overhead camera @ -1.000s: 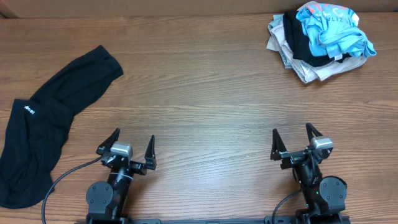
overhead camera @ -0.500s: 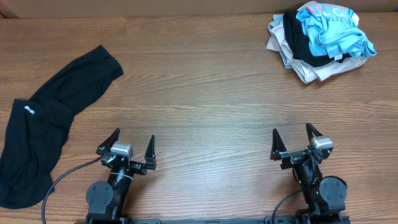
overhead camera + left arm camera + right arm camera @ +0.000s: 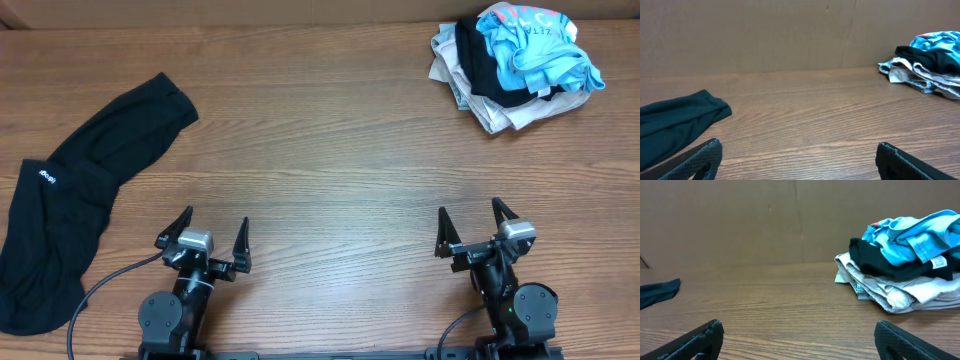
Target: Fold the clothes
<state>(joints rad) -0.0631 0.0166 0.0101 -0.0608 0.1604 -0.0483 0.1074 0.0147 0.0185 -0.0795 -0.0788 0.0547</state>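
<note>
One black garment (image 3: 75,190). One heap (image 3: 470,95) of at least three pieces: one light blue T-shirt (image 3: 545,55), one black piece (image 3: 480,55), one beige piece (image 3: 515,112). Two arms, two fingers each: left fingers (image 3: 180,220), right fingers (image 3: 441,228).

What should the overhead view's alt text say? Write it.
Wooden table from above: a black garment lies sprawled at the left, and a rumpled pile of clothes topped by a light blue T-shirt sits at the far right. At the near edge, the left gripper and right gripper are open and empty.
</note>
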